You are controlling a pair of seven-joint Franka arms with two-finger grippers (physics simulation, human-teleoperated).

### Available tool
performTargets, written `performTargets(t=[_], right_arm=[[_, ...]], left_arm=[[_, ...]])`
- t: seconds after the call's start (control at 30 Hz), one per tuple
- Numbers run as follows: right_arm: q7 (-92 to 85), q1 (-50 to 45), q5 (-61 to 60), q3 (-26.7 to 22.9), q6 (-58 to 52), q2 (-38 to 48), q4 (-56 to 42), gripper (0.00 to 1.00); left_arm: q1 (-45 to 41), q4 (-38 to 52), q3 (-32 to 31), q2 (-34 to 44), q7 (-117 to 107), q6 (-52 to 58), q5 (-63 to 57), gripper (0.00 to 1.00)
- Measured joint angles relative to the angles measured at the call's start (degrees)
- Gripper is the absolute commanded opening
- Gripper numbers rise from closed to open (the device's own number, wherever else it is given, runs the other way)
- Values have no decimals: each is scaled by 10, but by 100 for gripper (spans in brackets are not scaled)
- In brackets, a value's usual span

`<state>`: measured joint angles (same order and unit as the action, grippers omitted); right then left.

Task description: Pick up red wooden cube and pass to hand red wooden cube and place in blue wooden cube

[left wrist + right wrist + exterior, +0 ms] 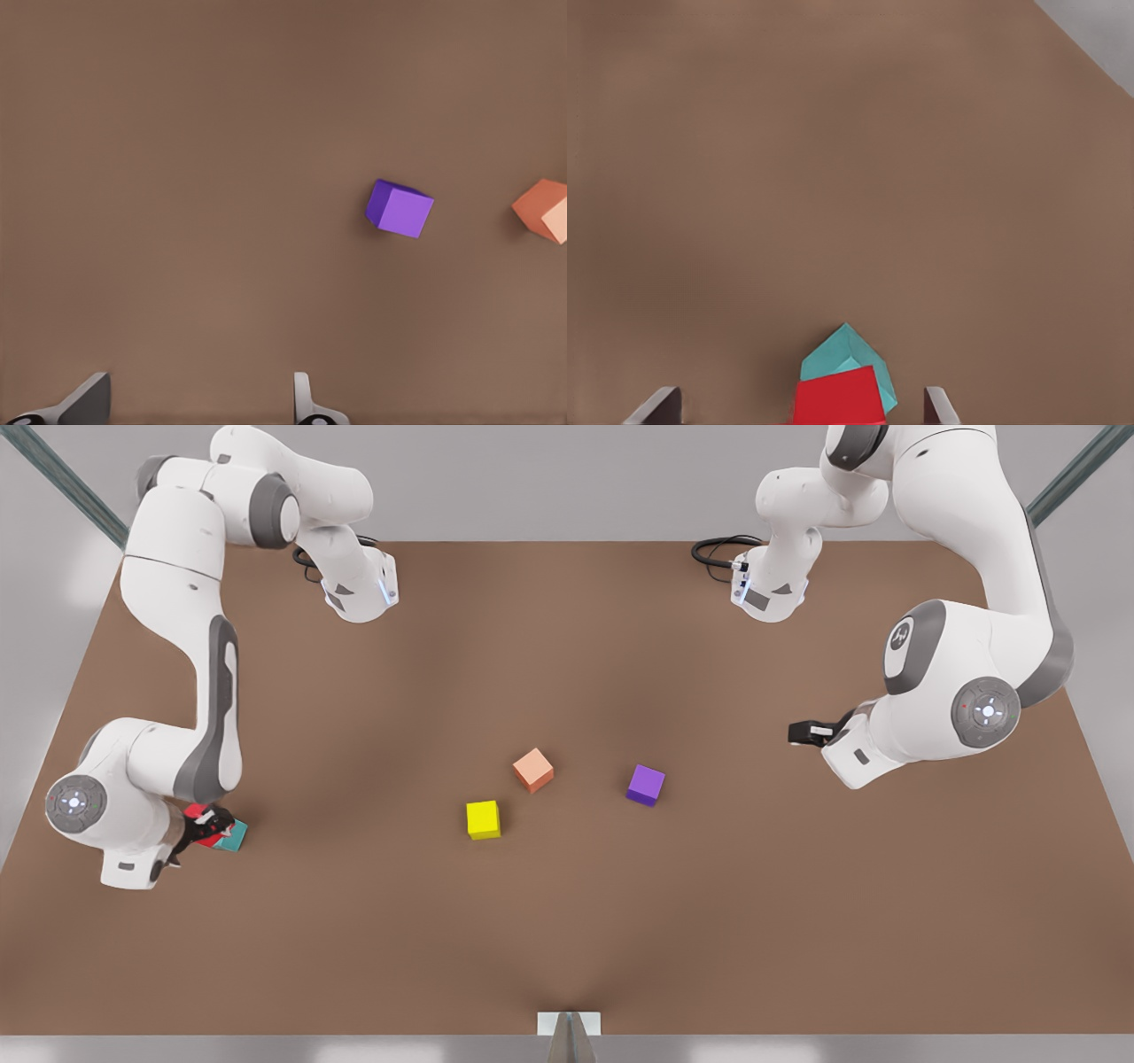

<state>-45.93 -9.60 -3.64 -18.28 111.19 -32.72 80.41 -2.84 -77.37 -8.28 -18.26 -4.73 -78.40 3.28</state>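
The red wooden cube point(837, 398) lies over the teal blue wooden cube point(849, 354), covering part of it, near the table's edge at the front view's left. My right gripper point(799, 400) straddles the red cube point(209, 834) with its fingers point(937, 403) spread wide, a gap on each side, so it is open. In the front view this gripper point(205, 821) hangs just above the pair, with the blue cube point(235, 838) peeking out beside it. My left gripper point(800, 732), the hand, waits open at the front view's right; nothing sits between its fingers point(303, 398).
On the brown table point(567, 921) a salmon-orange cube point(532, 770), a yellow cube point(483, 819) and a purple cube point(646, 785) stand near the middle. The left wrist view sees the purple cube point(400, 209) and the salmon one point(542, 209) ahead.
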Motion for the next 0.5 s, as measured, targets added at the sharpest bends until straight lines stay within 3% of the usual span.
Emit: performTargets(t=[0.07, 0.17, 0.33, 0.37, 0.43, 0.5], right_arm=[[35, -34, -22, 0, -54, 21, -64, 100], [88, -77, -36, -1, -137, 105, -33, 100], [191, -143, -5, -2, -227, 115, -75, 100], [211, -121, 6, 24, -243, 121, -79, 100], [251, -23, 26, 123, -268, 163, -46, 100], [286, 32, 40, 173, -280, 191, -16, 100]], left_arm=[[-1, 0, 0, 0, 0, 1, 0, 100], [-1, 0, 0, 0, 0, 1, 0, 100], [-1, 0, 0, 0, 0, 2, 0, 100], [-1, 0, 0, -1, 0, 3, 1, 100], [-1, 0, 0, -1, 0, 4, 1, 100], [0, 0, 0, -1, 0, 6, 1, 100]])
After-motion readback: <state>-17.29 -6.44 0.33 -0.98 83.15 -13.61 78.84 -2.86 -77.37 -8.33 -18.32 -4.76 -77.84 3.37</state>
